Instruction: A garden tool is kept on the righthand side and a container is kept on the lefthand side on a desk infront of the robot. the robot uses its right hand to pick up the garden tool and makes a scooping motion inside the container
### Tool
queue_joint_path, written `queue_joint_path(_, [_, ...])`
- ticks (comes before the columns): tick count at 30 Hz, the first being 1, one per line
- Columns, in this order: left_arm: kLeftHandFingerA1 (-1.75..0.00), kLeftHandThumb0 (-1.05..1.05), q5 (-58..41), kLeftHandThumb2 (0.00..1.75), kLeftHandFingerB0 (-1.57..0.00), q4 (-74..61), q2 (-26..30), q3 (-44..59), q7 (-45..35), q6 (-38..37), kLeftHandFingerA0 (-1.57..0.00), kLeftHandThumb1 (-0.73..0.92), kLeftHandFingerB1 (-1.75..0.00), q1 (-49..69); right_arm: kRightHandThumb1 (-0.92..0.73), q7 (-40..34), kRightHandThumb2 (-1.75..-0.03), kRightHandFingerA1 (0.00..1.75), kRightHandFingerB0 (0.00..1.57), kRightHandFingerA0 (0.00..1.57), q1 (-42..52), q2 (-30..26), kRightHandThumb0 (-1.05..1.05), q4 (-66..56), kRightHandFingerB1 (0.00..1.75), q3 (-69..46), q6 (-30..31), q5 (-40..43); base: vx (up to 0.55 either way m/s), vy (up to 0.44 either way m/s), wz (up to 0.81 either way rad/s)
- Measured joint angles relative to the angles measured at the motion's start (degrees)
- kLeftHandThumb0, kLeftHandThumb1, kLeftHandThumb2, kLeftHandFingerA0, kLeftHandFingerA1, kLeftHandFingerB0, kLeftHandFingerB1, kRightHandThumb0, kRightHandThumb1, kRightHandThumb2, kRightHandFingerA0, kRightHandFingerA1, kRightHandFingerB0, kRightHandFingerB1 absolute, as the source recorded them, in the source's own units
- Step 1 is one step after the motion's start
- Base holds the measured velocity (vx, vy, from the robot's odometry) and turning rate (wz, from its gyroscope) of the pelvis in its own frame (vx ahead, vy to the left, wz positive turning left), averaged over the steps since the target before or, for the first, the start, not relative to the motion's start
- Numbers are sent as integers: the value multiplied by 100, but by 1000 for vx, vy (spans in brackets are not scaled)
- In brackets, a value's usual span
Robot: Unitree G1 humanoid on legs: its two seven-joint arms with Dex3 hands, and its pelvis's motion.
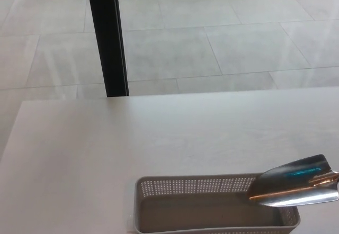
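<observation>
A pale desk [106, 149] carries one thing directly: a grey perforated container [212, 205] resting near its front edge; no fingers show.

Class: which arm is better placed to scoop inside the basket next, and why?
Right. The trowel enters from the picture's right edge, its blade already over the basket's right end. No left arm shows.
</observation>
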Motion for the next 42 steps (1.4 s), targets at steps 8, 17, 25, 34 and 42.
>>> queue_joint_path(8, [-62, -32, 27, 88, -24, 8, 5, -95, 6, -4, -44, 50, -51, -36, -53, -92, -60, 165, 79, 88, -20, -25, -24, -389, 134, 150, 161, -258, 0, 0, 0])
queue_joint_path(17, [-62, -35, 35, 87, -26, -15, 7, -205, -17, -7, -45, 49, -51, -64, -44, 41, -83, 159, 88, 91, -125, -84, -23, -1356, 118, 460, 217, -631, 0, 0, 0])
queue_joint_path(25, [-62, -36, 39, 86, -28, -13, 4, -217, -15, -8, -47, 48, -51, -113, -59, 637, -60, 167, 91, 88, -81, -157, -36, -2018, 111, 480, 639, -730, 0, 0, 0])
queue_joint_path(34, [-63, -34, 39, 87, -27, -13, 1, -233, -15, -8, -47, 48, -51, -144, -66, 1326, -71, 173, 82, 84, 56, -102, -29, -2532, 112, 504, 1236, -836, 0, 0, 0])
queue_joint_path(42, [-63, -34, 39, 86, -28, -13, -4, -250, -15, -8, -47, 50, -51, -166, -62, 1891, -75, 168, 88, 85, 191, 391, -27, -2917, 79, 688, 1699, -835, 0, 0, 0])
